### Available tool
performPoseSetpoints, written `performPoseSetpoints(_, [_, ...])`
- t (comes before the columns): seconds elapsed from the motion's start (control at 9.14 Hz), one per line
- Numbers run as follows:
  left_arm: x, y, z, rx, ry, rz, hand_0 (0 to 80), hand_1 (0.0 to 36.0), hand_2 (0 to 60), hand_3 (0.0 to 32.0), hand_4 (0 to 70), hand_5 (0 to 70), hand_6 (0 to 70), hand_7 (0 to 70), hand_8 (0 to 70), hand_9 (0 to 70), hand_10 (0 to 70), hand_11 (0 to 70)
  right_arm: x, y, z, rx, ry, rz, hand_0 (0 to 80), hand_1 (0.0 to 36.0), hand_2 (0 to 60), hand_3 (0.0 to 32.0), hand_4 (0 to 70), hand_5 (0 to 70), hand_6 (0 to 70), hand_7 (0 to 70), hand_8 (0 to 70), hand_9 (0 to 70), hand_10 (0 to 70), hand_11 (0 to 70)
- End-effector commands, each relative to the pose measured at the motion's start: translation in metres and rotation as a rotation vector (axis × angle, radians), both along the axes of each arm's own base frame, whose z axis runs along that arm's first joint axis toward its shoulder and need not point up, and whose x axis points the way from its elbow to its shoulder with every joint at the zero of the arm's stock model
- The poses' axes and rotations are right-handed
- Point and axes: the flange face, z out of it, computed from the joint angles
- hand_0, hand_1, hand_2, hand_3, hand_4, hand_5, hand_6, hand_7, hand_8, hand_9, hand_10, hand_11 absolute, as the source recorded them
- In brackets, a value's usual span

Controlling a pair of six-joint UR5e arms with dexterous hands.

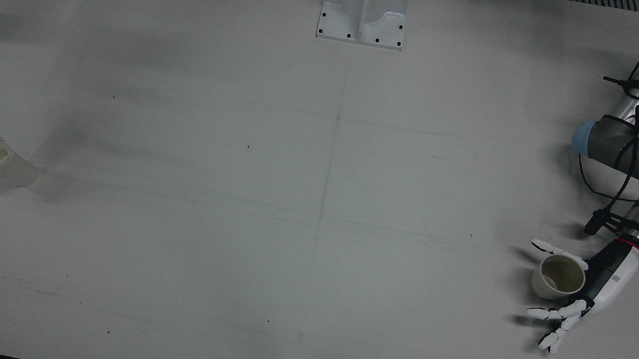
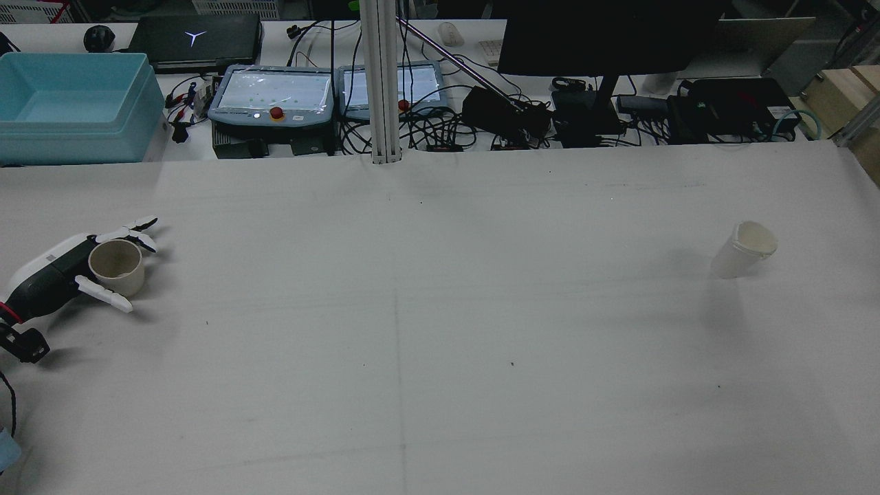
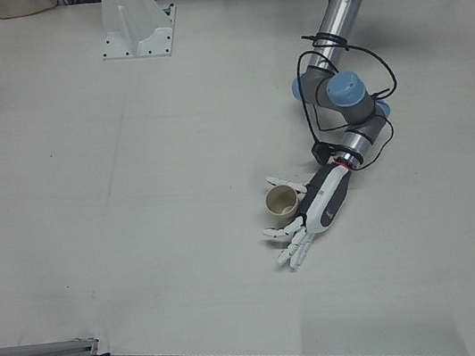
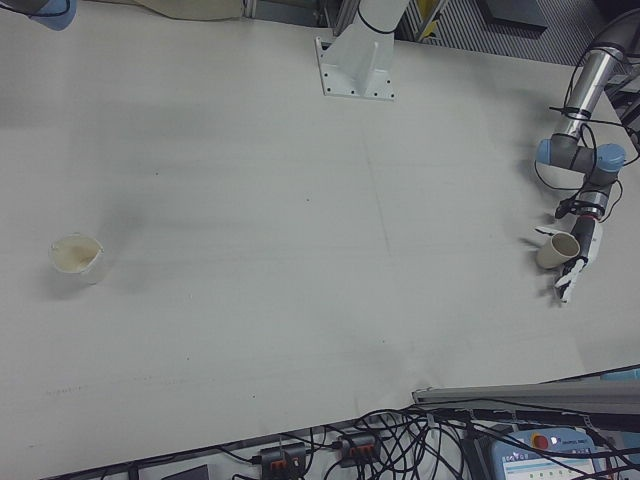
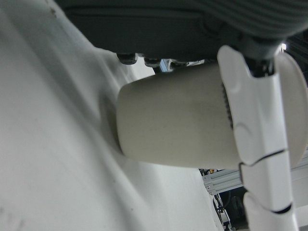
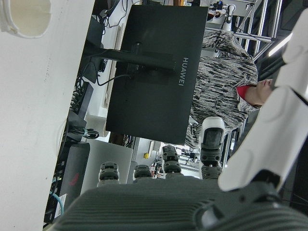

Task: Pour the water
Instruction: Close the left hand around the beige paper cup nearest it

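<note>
A beige cup [image 1: 558, 277] stands upright on the white table [image 1: 319, 201] near its left-arm edge. My left hand [image 1: 587, 287] lies low beside it, palm against the cup. The thumb is on one side and the fingers [image 1: 559, 314] are spread on the other, not curled on it. The rear view shows the same cup [image 2: 117, 266] and hand [image 2: 62, 275]. In the left hand view the cup [image 5: 178, 120] fills the frame. A translucent spouted cup [image 1: 4, 163] [image 2: 746, 249] stands far across the table. My right hand [image 6: 269, 130] shows only in its own view, fingers straight, holding nothing.
The robot's white pedestal [image 1: 362, 19] stands at the table's far middle. Behind the table a bench carries a blue bin [image 2: 69, 106], teach pendants [image 2: 275, 93], a black monitor [image 2: 605, 34] and cables. A person in a patterned top [image 6: 226, 77] stands behind the monitor.
</note>
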Motion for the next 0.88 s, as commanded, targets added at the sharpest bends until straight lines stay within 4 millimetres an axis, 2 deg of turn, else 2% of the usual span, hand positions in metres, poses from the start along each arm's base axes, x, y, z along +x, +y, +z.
performPoseSetpoints(0.0, [-0.003, -0.001, -0.003, -0.022, -0.001, -0.004, 56.0, 16.1, 4.3, 0.0, 30.1, 70.0, 2.0, 10.9, 0.0, 0.7, 0.6, 2.5, 0.001, 0.000, 0.000, -0.001, -0.003, 0.001, 45.7, 9.9, 10.6, 0.0, 13.2, 70.0, 6.7, 14.2, 1.9, 2.8, 3.7, 6.2])
performPoseSetpoints(0.11, [-0.004, 0.000, -0.003, -0.042, 0.006, -0.001, 60.2, 21.7, 22.0, 0.0, 53.3, 70.0, 8.7, 19.7, 0.7, 2.5, 3.9, 7.3, 0.001, 0.000, 0.000, -0.001, -0.003, 0.001, 45.7, 9.7, 9.6, 0.0, 12.6, 70.0, 5.8, 13.5, 1.5, 2.3, 3.5, 5.9])
performPoseSetpoints(0.22, [-0.006, 0.000, -0.004, -0.057, 0.019, -0.013, 61.7, 35.9, 60.0, 0.0, 59.2, 70.0, 10.3, 21.4, 1.2, 2.8, 4.6, 9.1, 0.001, 0.000, 0.000, -0.001, -0.003, 0.001, 45.8, 9.8, 9.2, 0.0, 12.4, 70.0, 5.7, 13.3, 1.4, 2.1, 3.4, 5.8])
performPoseSetpoints(0.33, [-0.006, 0.000, -0.008, -0.076, 0.032, -0.009, 58.1, 36.0, 60.0, 0.0, 61.4, 70.0, 10.4, 21.5, 1.0, 2.9, 4.6, 8.8, 0.001, 0.001, 0.001, -0.003, -0.004, 0.002, 45.7, 9.7, 9.4, 0.0, 12.4, 70.0, 5.7, 13.3, 1.5, 2.2, 3.5, 5.8])
performPoseSetpoints(0.55, [-0.007, -0.001, -0.018, -0.095, 0.062, -0.004, 55.7, 36.0, 60.0, 0.0, 64.0, 70.0, 11.3, 22.5, 1.2, 3.1, 4.4, 8.5, 0.004, 0.002, 0.000, -0.002, -0.015, 0.010, 45.7, 9.8, 8.9, 0.0, 11.9, 68.7, 5.2, 12.7, 1.4, 2.1, 3.3, 5.6])
performPoseSetpoints(0.77, [-0.019, -0.005, -0.052, -0.140, 0.171, 0.008, 56.8, 36.0, 60.0, 0.0, 67.0, 70.0, 12.0, 23.4, 1.4, 3.2, 4.6, 9.1, 0.011, 0.004, 0.003, -0.002, -0.019, 0.027, 45.9, 10.2, 9.4, 0.0, 11.9, 68.4, 5.2, 12.7, 1.4, 2.1, 2.9, 5.1])
